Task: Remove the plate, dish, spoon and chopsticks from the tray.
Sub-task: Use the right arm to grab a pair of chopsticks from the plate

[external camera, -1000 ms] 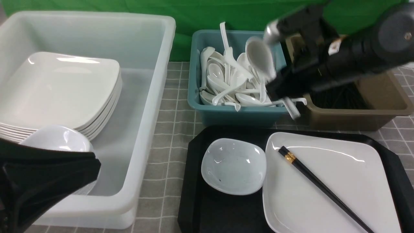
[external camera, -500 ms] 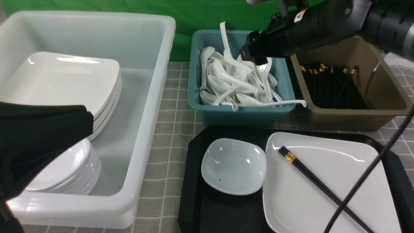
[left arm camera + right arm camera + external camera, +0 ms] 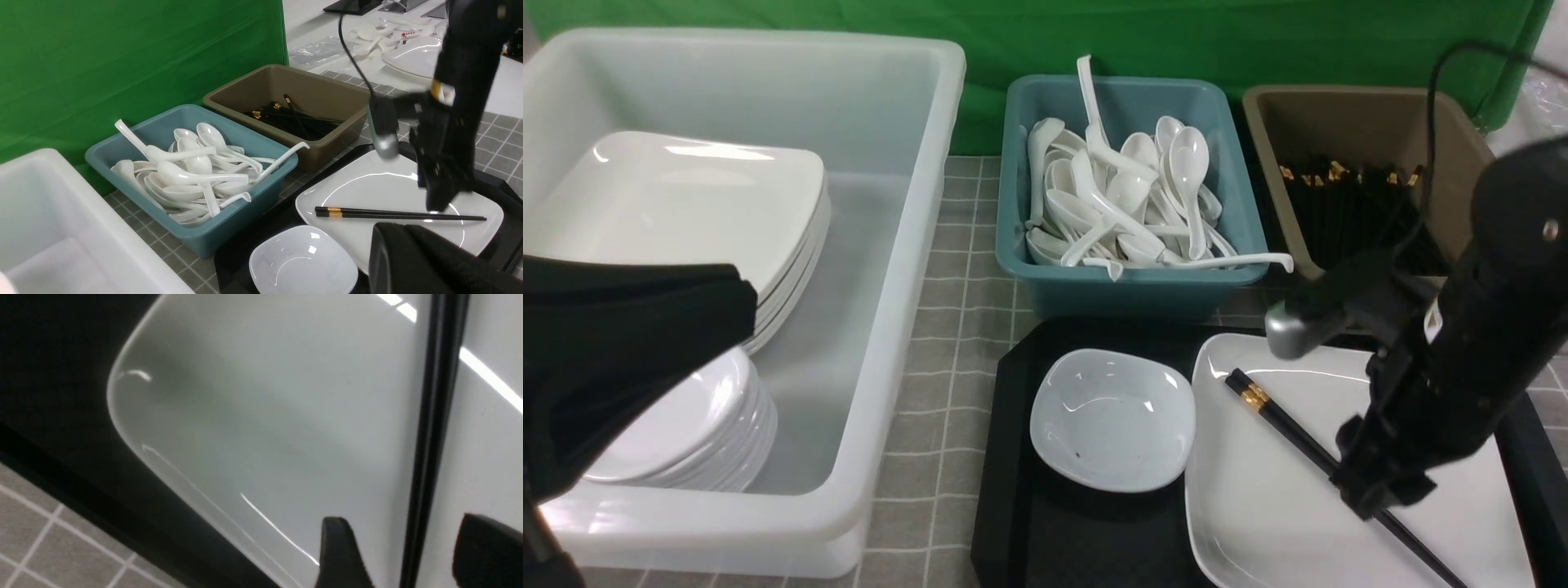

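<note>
Black tray (image 3: 1005,457) holds dish (image 3: 1111,420) and plate (image 3: 1258,523) bearing chopsticks (image 3: 1282,420); behind the tray, teal bin (image 3: 1127,290) holds spoons (image 3: 1127,196) (right fingers (image 3: 339,555) spread astride chopsticks; left fingers (image 3: 429,261) pressed together).

A rounded corner of the white plate (image 3: 265,416) sits near the rim of the black tray (image 3: 61,396), with grey checked cloth (image 3: 41,547) beyond the rim. The chopsticks (image 3: 433,416) lie across the plate and pass between the spread fingertips (image 3: 339,555) of the right gripper (image 3: 412,555), touching neither.
</note>
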Available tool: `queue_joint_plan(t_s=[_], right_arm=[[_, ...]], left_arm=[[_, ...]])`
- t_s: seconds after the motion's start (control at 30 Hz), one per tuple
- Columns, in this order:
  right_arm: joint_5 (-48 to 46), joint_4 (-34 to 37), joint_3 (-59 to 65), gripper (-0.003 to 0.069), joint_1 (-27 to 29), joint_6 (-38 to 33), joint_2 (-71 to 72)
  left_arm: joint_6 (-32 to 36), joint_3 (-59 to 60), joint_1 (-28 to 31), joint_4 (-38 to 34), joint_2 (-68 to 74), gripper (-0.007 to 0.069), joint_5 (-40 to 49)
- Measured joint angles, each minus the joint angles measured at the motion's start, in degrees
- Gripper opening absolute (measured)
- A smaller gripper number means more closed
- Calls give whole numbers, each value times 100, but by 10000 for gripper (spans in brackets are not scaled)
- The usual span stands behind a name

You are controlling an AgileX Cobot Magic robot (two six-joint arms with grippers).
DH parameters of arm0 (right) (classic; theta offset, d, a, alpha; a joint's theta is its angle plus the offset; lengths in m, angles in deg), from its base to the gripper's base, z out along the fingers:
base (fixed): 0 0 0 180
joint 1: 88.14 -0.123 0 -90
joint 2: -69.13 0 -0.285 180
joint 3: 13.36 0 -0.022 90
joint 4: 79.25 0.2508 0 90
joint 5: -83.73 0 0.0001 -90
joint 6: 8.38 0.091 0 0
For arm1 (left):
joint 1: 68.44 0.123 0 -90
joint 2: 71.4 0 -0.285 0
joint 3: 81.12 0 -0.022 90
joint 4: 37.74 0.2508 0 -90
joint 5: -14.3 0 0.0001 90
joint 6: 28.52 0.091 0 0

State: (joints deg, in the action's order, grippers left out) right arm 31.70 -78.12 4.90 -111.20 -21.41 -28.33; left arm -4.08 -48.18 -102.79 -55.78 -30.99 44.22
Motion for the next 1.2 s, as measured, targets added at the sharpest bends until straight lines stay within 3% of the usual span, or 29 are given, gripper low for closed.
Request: queue_joint_plan(t_s=[0.2, 0.47, 0.77, 0.87, 0.9, 1.2], right_arm=[[1031, -35, 431, 472, 92, 37, -287], [1468, -113, 431, 465, 397, 29, -830], [1450, -68, 332, 329, 411, -12, -1053], [1408, -74, 326, 212, 411, -112, -1062], [1347, -74, 326, 132, 411, -164, -1062], [801, -113, 431, 130, 277, -436, -269]], left_arm=[[0, 0, 0, 0, 0, 13, 0], [0, 0, 0, -28, 0, 13, 0], [0, 0, 0, -44, 0, 13, 6], [-5, 0, 0, -44, 0, 13, 6], [-5, 0, 0, -44, 0, 13, 6], [0, 0, 0, -48, 0, 13, -14]])
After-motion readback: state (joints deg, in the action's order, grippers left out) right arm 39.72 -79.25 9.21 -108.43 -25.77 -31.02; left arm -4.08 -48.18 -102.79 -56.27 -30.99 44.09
